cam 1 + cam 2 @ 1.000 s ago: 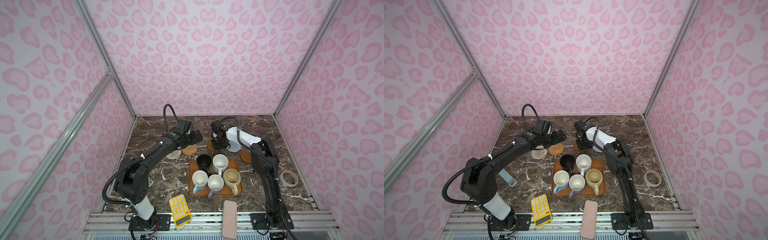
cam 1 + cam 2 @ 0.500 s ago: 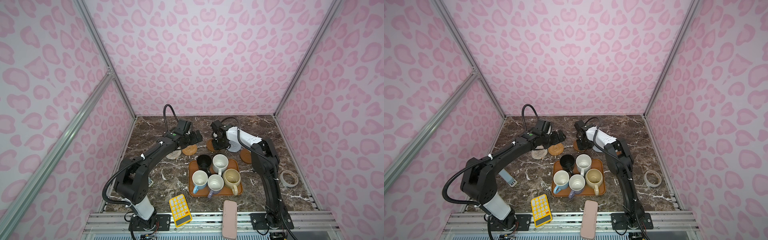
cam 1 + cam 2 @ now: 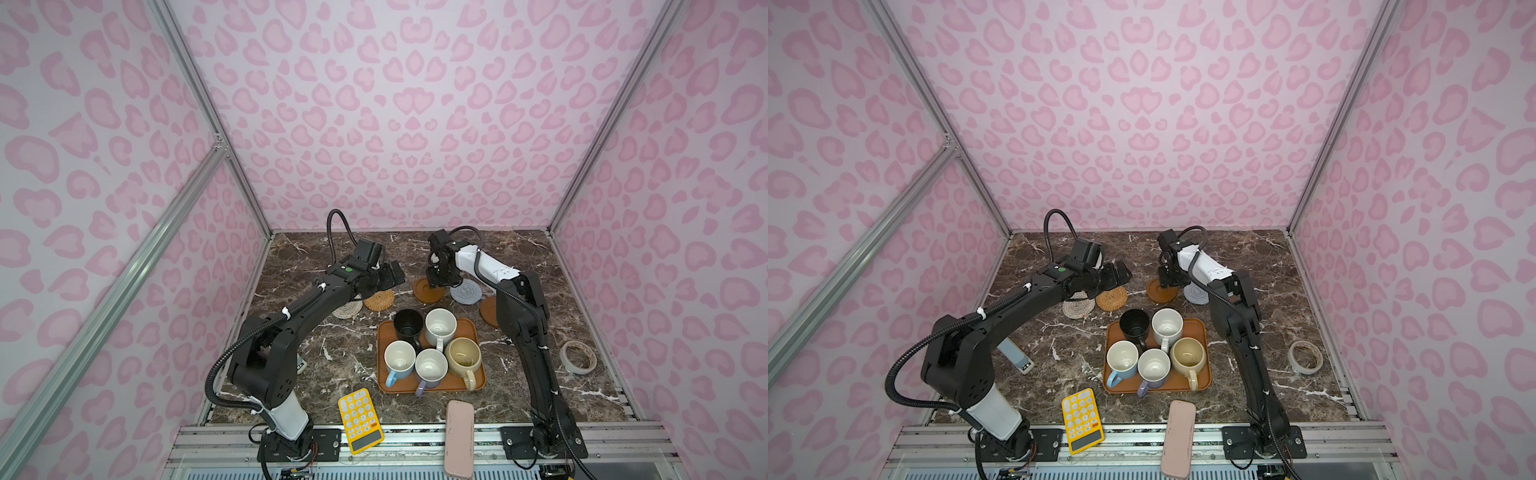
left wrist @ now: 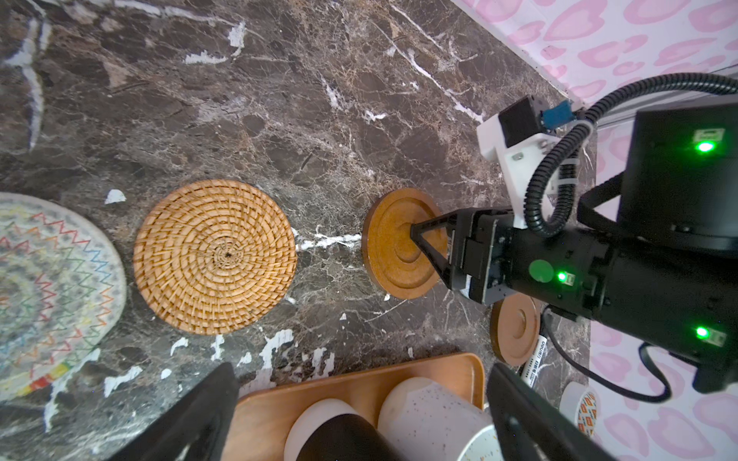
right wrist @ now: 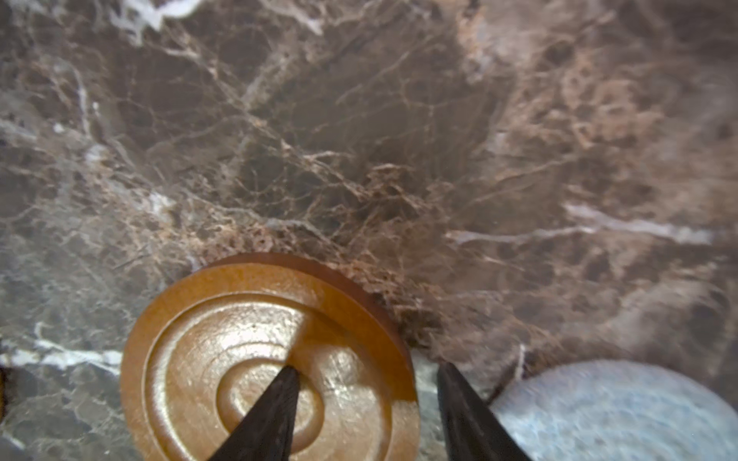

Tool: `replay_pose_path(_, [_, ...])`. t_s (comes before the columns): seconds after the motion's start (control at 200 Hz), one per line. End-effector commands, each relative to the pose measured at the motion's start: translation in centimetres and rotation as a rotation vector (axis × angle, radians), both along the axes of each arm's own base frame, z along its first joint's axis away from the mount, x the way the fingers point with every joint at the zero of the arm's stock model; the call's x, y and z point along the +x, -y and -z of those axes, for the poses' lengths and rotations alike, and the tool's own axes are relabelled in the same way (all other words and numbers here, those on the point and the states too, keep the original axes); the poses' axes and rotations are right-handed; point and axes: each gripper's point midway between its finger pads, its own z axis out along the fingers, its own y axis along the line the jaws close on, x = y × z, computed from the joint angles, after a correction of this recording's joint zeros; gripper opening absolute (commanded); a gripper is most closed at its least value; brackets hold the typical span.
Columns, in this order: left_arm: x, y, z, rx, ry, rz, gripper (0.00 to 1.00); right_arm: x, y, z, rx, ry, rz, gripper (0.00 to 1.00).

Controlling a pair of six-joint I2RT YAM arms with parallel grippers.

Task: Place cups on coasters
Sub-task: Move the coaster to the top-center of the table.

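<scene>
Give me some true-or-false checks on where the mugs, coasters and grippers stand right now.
1. The black mug stands on the orange-brown tray. True.
2. The left gripper holds the rattan coaster. False: it is open and empty.
3. The right gripper has one finger over a brown wooden coaster. True.
4. The grey-blue crocheted coaster carries a mug. False: it is bare.

Glossy wooden coaster on veined marble tabletop

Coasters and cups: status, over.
Left gripper open, empty. Right gripper open, straddling rim of round brown wooden coaster. All five handled mugs on orange-brown rectangular tray. Nothing blocking.
</scene>
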Motion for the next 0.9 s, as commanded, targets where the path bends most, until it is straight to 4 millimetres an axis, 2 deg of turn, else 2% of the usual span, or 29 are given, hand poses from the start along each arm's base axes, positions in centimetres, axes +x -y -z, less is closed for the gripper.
replay_pose_path(0.0, [0.2, 0.3, 0.0, -0.009, -0.004, 0.001, 0.99, -0.5, -0.2, 0.9, 0.012, -0.039, -0.039, 0.55])
replay_pose_path(0.13, [0.2, 0.3, 0.2, -0.004, -0.007, -0.001, 0.99, -1.3, -0.7, 2.0, 0.028, -0.087, -0.071, 0.50])
replay_pose_path(0.265, [0.1, 0.2, 0.4, -0.002, -0.013, -0.004, 0.99, -3.5, -1.1, 2.8, -0.024, -0.134, -0.156, 0.47])
replay_pose_path(0.49, [0.1, 0.2, 0.4, -0.003, -0.013, -0.007, 0.99, -6.0, -0.2, 3.5, -0.111, -0.159, -0.181, 0.45])
replay_pose_path(0.585, [0.1, 0.2, 0.3, -0.004, -0.012, -0.007, 0.99, -5.8, 0.7, 3.7, -0.133, -0.159, -0.140, 0.45])
replay_pose_path(0.705, [0.1, 0.2, 0.1, -0.008, -0.009, -0.008, 0.99, -5.2, 0.4, 3.3, -0.106, -0.145, -0.129, 0.45])
replay_pose_path(0.895, [0.3, 0.3, -1.4, -0.032, 0.022, -0.013, 0.97, -3.5, -1.8, -0.2, -0.007, -0.079, -0.137, 0.58])
